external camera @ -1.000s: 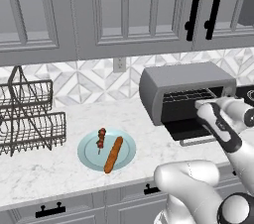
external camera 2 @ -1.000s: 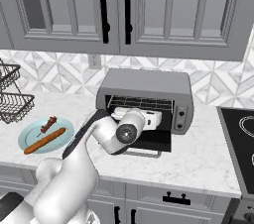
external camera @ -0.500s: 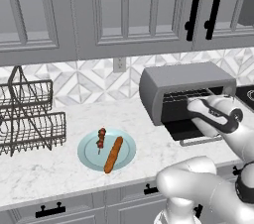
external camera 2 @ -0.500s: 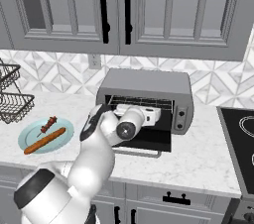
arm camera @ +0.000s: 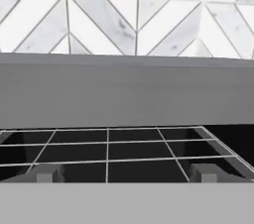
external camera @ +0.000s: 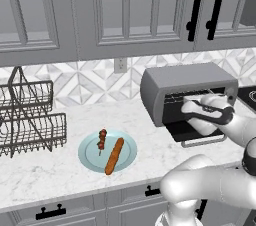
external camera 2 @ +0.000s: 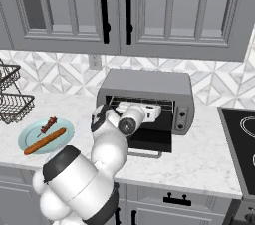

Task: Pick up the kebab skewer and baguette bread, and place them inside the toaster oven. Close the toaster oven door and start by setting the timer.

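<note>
The toaster oven (external camera: 186, 86) (external camera 2: 148, 85) stands on the counter with its door (external camera: 192, 131) (external camera 2: 149, 139) dropped flat. My gripper (external camera: 186, 109) (external camera 2: 158, 111) (arm camera: 124, 176) is open and empty at the oven's mouth, just above the wire rack (arm camera: 106, 151). Its fingertips (arm camera: 45, 173) stand wide apart over that rack. Far to the left, a pale blue plate (external camera: 90, 157) (external camera 2: 30, 137) carries the kebab skewer (external camera: 102, 139) (external camera 2: 47, 126) and the baguette bread (external camera: 114, 156) (external camera 2: 45, 141), lying side by side.
A wire dish rack (external camera: 27, 120) (external camera 2: 12, 102) stands at the counter's left end. A black stovetop (external camera 2: 241, 139) lies right of the oven. Wall cabinets hang overhead. Bare marble counter (external camera: 55, 180) stretches between plate and oven.
My hand has edged up and in towards the oven's mouth while the lower arm swung round. The jaws stayed wide. Plate, skewer and baguette have not moved.
</note>
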